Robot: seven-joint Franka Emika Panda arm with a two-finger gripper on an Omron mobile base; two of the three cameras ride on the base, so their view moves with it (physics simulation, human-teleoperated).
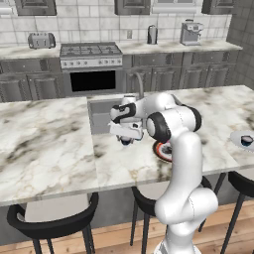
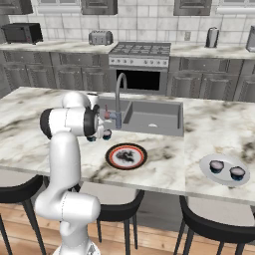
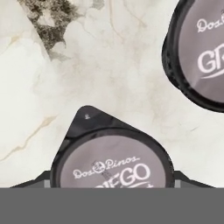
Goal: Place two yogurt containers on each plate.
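In the hand view a dark yogurt container (image 3: 111,164) with a pale grey printed lid stands on the marble counter between my gripper's (image 3: 111,183) fingertips (image 3: 37,181), which press against its sides. A second yogurt container (image 3: 199,52) stands close by at the upper right. From the left base view the gripper (image 1: 126,139) is low over that container (image 1: 126,143), left of the red-rimmed plate (image 1: 162,151). The right base view shows this plate (image 2: 126,156) bare, with both containers (image 2: 91,138) (image 2: 106,134) left of it. The white plate (image 2: 226,172) carries two containers (image 2: 216,166) (image 2: 237,173).
A sink (image 2: 149,117) with a tall faucet (image 2: 118,94) lies just behind the red-rimmed plate. Black stools (image 1: 49,223) stand under the counter's near edge. A stove (image 1: 92,54) and cabinets line the back wall.
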